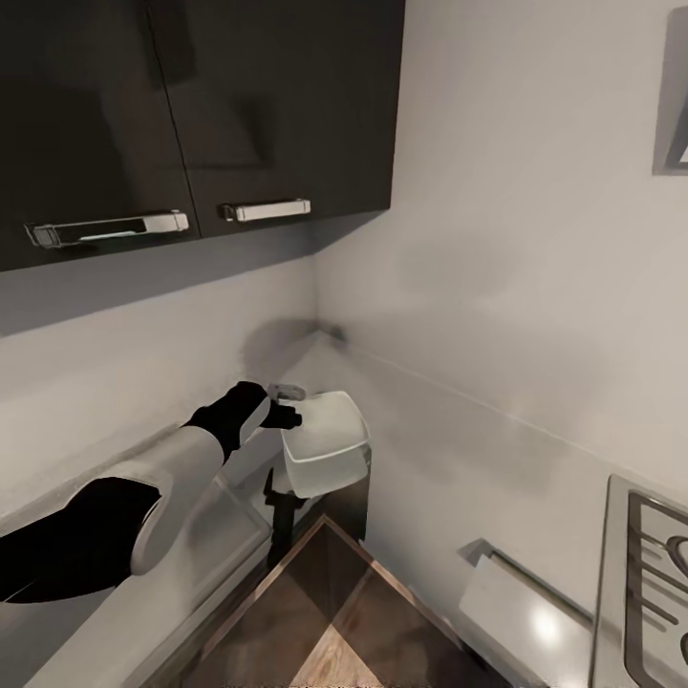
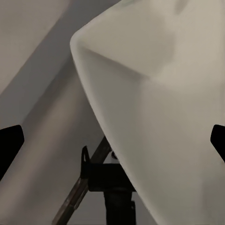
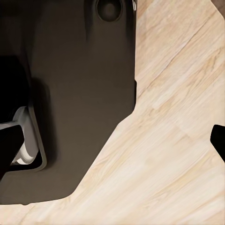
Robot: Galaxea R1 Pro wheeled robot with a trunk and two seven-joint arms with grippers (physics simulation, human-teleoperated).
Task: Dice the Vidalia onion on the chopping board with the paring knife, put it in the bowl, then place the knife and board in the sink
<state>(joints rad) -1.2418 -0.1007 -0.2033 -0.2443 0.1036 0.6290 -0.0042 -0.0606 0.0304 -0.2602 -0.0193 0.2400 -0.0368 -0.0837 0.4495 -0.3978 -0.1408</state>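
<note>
The white squarish bowl (image 1: 325, 444) sits tilted at the inner corner of the grey countertop (image 1: 401, 420), hanging past its front edge over dark lower cabinets. My left gripper (image 1: 285, 413) is right at the bowl's near rim. In the left wrist view the bowl (image 2: 154, 108) fills the space ahead, and the black fingertips (image 2: 9, 145) stand wide apart at the frame's edges, open. I cannot tell whether they touch the bowl. My right gripper (image 3: 112, 140) hangs open above the pale wood floor (image 3: 173, 140), beside the robot's dark base (image 3: 79, 93). Onion, knife and chopping board are out of view.
Glossy black upper cabinets (image 1: 191, 105) with metal handles hang above the corner. A hob (image 1: 655, 583) lies on the counter at the lower right. Pale wood floor (image 1: 330, 640) shows between the two counter runs. White walls close in behind.
</note>
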